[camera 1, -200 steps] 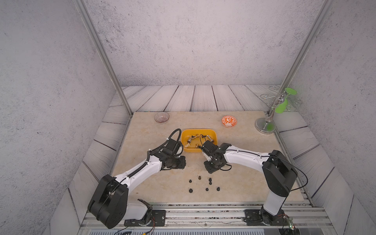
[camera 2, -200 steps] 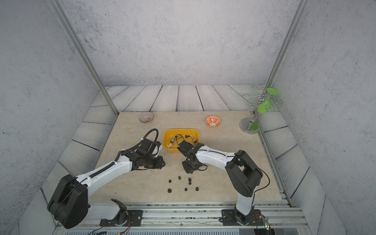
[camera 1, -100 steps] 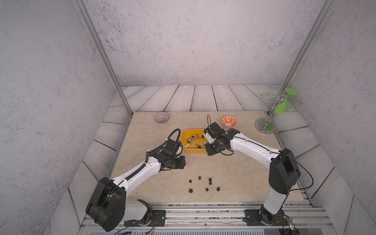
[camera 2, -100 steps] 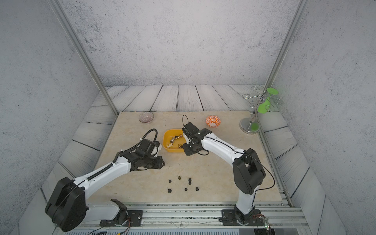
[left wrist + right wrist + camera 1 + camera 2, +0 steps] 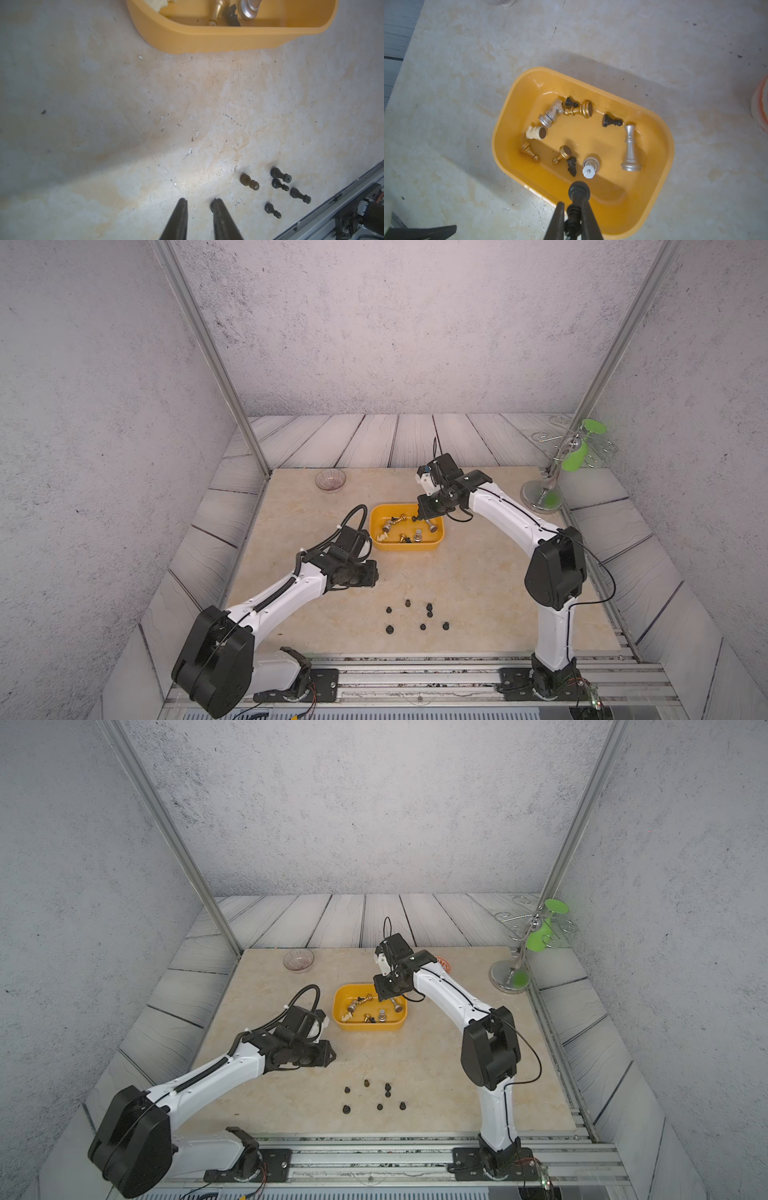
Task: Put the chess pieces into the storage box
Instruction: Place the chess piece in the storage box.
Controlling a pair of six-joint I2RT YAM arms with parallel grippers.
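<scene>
Since the black piece (image 5: 578, 192) is clamped by its ribbed stem between the right fingers (image 5: 556, 222), which are closed tight on it, its round base points down into the storage box (image 5: 662, 153). It seems far enough in that letting go would land it in the box. Inside lie the stowed chess pieces (image 5: 630, 149), gold, silver, cream and black, nearly all on their sides; one silver piece looks upright. Gripping the stem leaves the base free to drop first, I judge. Seven loose black pieces (image 5: 429, 607) stand clustered on the worktop (image 5: 478, 572), well apart from the box, toward the front rail. The right arm (image 5: 498, 510) reaches forward and bends down at the wrist above the box. The left arm (image 5: 291, 589) lies low and stretched out, beside the box. The left fingers (image 5: 180, 220) are a little apart with nothing between them, near the cluster and probably placed for the next pick.
</scene>
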